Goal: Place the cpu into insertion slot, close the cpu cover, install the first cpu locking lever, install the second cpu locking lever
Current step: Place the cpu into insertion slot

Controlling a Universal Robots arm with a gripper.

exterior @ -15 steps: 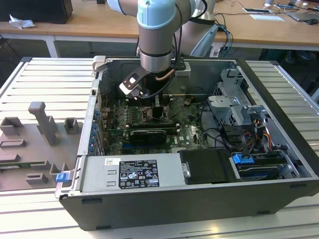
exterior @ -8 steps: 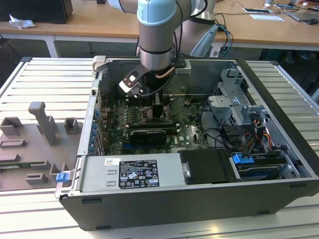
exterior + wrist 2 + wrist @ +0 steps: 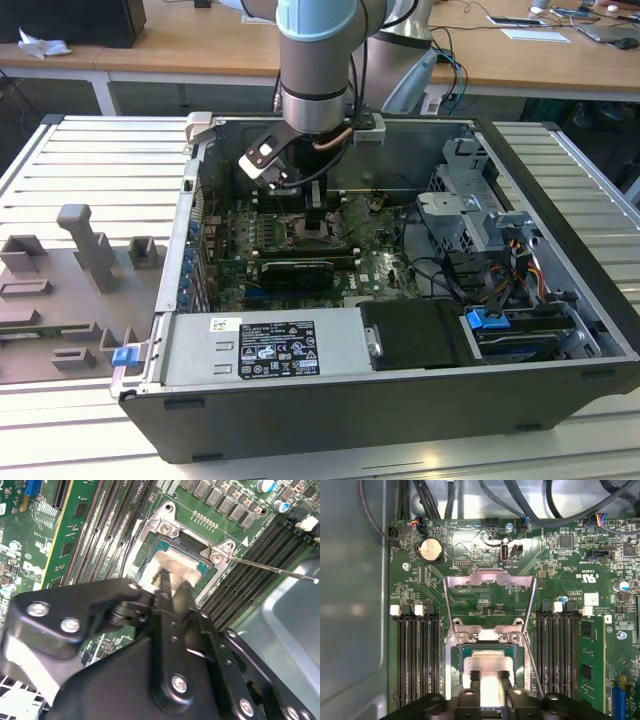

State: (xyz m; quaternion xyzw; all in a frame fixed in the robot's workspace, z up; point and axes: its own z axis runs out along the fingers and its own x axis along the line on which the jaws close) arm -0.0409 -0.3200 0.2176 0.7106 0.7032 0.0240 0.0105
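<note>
While its fingers (image 3: pixel 474 679) stand a narrow gap apart, clamped on nothing, the tool (image 3: pixel 489 676) hangs with its tips over the cpu (image 3: pixel 487 659); whether they touch it I cannot tell. Grey moulded blocks (image 3: pixel 88 250) lie at the surface's (image 3: pixel 100 150) edge on the exterior view's left; right of them stands the open computer case (image 3: pixel 300 430), the arm reaching down into it; inside, the cpu lies flat in the insertion slot (image 3: pixel 454 672); the cpu cover (image 3: pixel 490 576) stands swung up; a thin lever (image 3: pixel 270 569) juts out beside the slot.
</note>
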